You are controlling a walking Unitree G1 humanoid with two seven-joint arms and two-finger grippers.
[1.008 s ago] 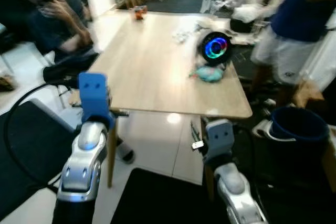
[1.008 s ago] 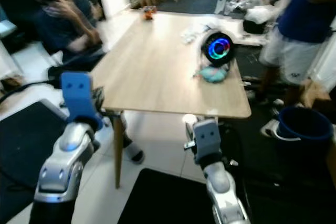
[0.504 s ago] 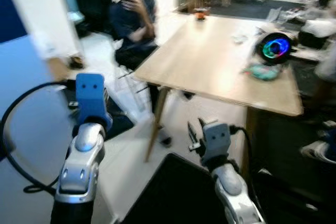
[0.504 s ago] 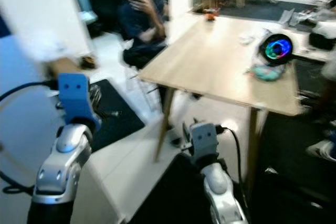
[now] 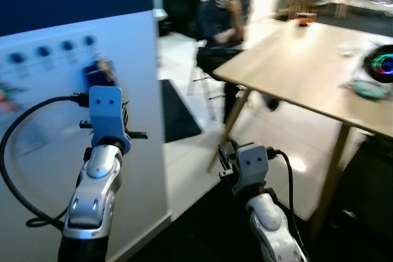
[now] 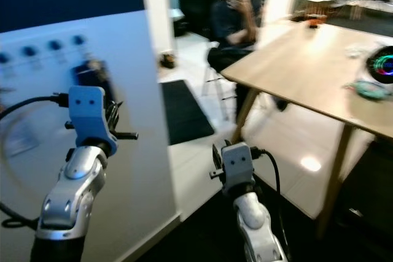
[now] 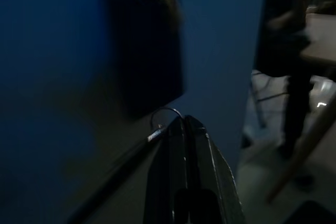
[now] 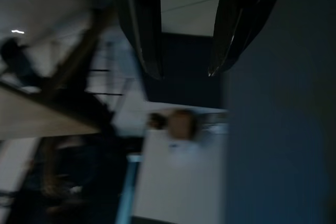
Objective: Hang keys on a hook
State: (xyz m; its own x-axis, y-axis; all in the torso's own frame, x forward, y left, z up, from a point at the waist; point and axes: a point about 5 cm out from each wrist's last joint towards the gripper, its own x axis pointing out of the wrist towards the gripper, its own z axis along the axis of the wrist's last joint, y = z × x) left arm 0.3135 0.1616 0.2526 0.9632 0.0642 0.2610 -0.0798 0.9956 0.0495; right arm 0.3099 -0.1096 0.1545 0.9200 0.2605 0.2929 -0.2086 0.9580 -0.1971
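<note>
A white board [image 5: 67, 151] stands close in front of me on the left. Several dark blue round hooks [image 5: 66, 45] run in a row near its top. A dark item [image 5: 100, 73] hangs on the board just below them. My left gripper [image 7: 185, 121] is raised before the board, a little below that dark item. Its fingers are shut on a thin metal key ring [image 7: 167, 114] that pokes out at the tips. My right gripper [image 8: 181, 72] is held low on the right, open with nothing between its fingers.
A wooden table [image 5: 319, 72] stands to the right, with a glowing round gadget [image 5: 382, 64] and a teal cloth [image 5: 368, 89] on it. A seated person [image 5: 224, 10] is behind its near left corner. A black mat [image 5: 178, 111] lies on the white floor beside the board.
The camera has swung left: the table has slid to the right of the picture and the white board with hooks has come into view. Both arms keep their pose.
</note>
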